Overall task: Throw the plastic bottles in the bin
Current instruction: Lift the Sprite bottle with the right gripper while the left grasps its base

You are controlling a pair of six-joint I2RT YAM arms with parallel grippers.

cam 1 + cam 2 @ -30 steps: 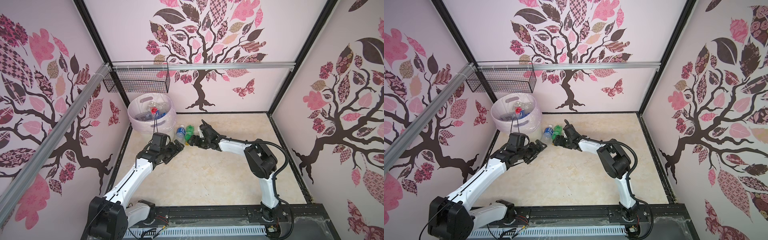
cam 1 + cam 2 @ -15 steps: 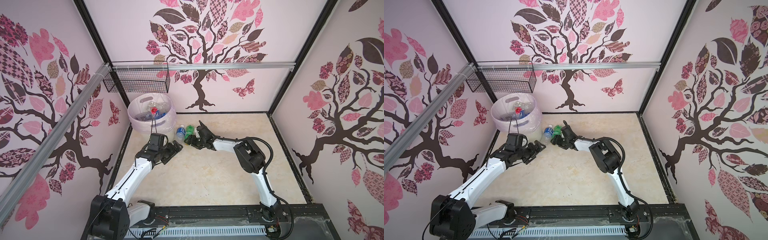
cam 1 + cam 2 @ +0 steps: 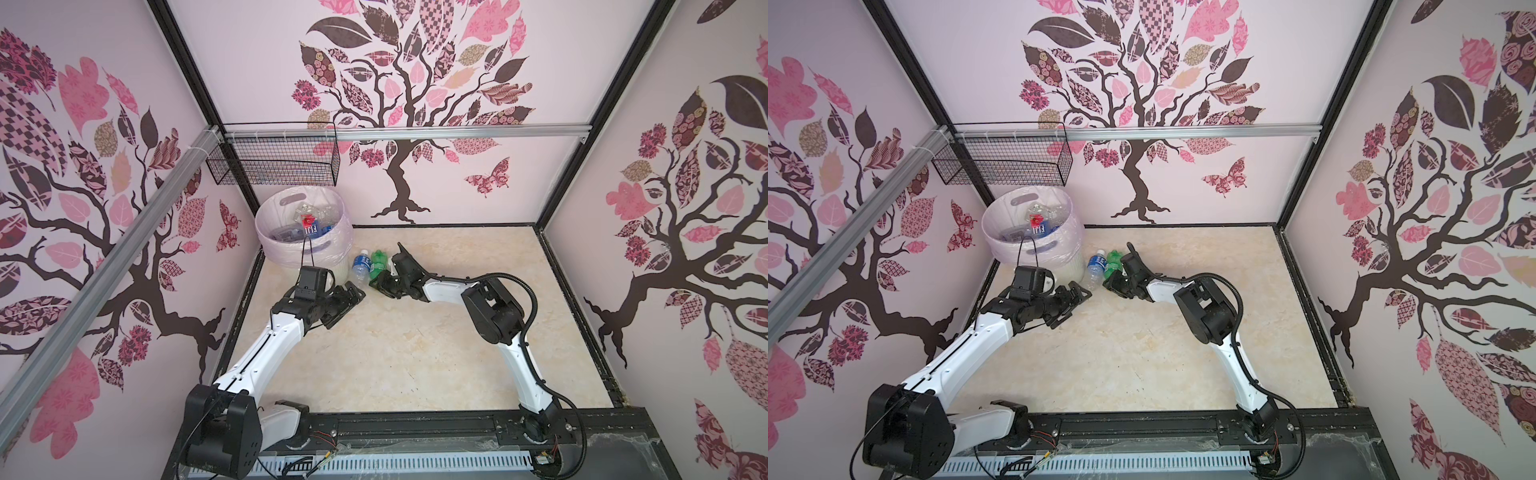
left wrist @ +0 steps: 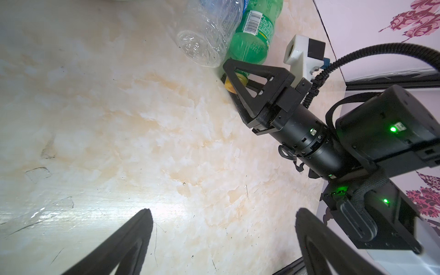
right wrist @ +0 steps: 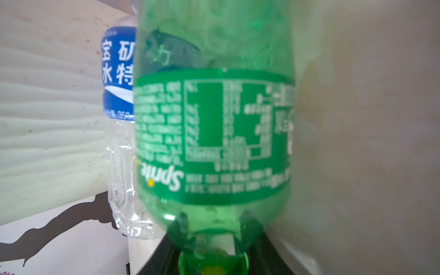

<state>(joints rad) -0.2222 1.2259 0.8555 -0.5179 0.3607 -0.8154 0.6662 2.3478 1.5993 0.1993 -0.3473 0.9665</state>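
Sideways, green Sprite btl, yellow cap, in R gripper.

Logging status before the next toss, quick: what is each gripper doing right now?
Left gripper: open, holding nothing.
Right gripper: closed on the green bottle, at its neck.

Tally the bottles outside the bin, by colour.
Clear bottle: 1
Green bottle: 1
Total: 2
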